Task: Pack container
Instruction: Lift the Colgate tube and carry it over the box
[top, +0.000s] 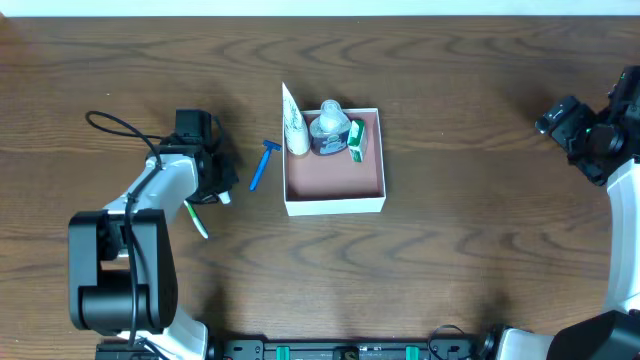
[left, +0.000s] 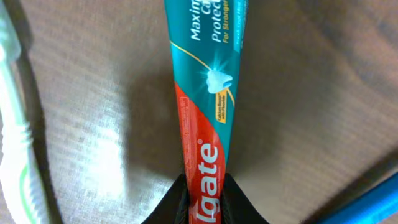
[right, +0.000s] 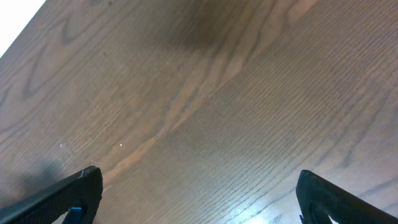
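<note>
In the left wrist view a red and teal toothpaste tube (left: 202, 106) runs up the middle of the frame, and my left gripper (left: 205, 190) is shut on its red end just above the table. From overhead the left gripper (top: 213, 170) sits left of the container (top: 335, 205), and it hides the tube. The container is a square white-walled box with a pink-brown floor. Along its far side it holds a white tube (top: 296, 128), a clear bottle (top: 329, 125) and a green item (top: 356, 140). My right gripper (right: 199, 193) is open over bare wood, far right (top: 572, 122).
A blue razor (top: 263, 163) lies between the left gripper and the container, and shows as a blue edge (left: 367, 208) in the left wrist view. A green and white toothbrush (top: 197, 218) lies just in front of the left gripper, at the left edge (left: 15, 143) of that view.
</note>
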